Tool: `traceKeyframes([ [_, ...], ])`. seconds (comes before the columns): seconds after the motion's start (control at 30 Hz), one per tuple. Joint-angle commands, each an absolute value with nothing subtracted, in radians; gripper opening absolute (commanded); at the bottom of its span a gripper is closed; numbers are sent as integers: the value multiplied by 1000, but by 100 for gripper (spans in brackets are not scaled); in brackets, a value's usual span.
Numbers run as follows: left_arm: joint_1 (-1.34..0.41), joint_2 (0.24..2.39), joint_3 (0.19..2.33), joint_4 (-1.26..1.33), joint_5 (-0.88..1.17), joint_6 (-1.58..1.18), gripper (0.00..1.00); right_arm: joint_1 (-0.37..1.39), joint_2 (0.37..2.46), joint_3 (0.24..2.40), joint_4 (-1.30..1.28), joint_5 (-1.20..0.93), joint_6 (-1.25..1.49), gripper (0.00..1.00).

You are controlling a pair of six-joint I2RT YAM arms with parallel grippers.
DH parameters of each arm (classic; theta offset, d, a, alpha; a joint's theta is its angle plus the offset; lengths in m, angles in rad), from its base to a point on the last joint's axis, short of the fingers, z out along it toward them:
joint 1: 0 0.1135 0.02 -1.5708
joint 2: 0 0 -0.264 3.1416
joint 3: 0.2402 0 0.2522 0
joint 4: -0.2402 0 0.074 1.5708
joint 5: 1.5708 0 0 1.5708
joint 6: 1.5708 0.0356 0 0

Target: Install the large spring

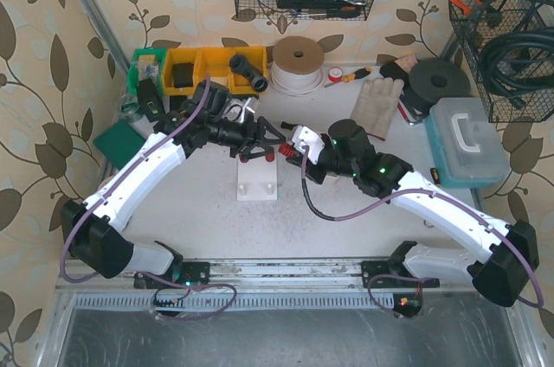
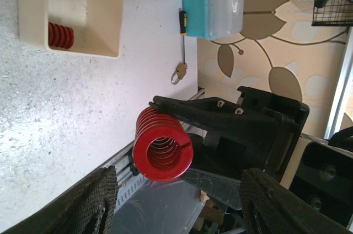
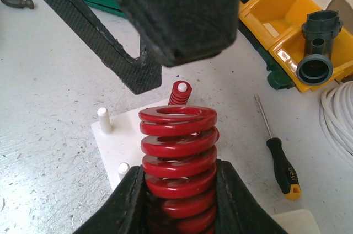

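Observation:
The large red spring (image 3: 177, 151) is clamped at its lower coils by my right gripper (image 3: 179, 170), with its free end hanging over the white peg plate (image 3: 124, 140). Two small red springs sit on the plate's far pegs, and two bare white pegs stand nearer. From above, the spring (image 1: 283, 151) and right gripper (image 1: 292, 149) hover just past the plate (image 1: 257, 185). My left gripper (image 1: 262, 140) faces the spring's open end (image 2: 162, 152). It stands open (image 2: 181, 174), its fingers (image 2: 94, 201) apart and touching nothing.
A cream tray (image 2: 99, 19) holds another small red spring (image 2: 60, 35). A screwdriver (image 3: 281, 165) lies right of the plate. Yellow bins (image 1: 203, 68) with a grey pipe fitting (image 3: 315, 52), a tape roll (image 1: 297, 60), a glove (image 1: 376, 106) and a teal case (image 1: 467, 140) stand behind.

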State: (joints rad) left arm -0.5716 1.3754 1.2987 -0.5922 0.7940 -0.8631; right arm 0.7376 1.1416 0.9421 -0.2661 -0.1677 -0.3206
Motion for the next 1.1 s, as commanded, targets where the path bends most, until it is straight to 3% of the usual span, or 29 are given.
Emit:
traceKeyframes([
  [0.0,-583,1383,1341,-650,772,-807,65,744,1123,969,-241,-171,-336,0],
  [1.07,-607,1408,1338,-673,698,-708,65,758,1115,947,-209,-194,-281,0],
])
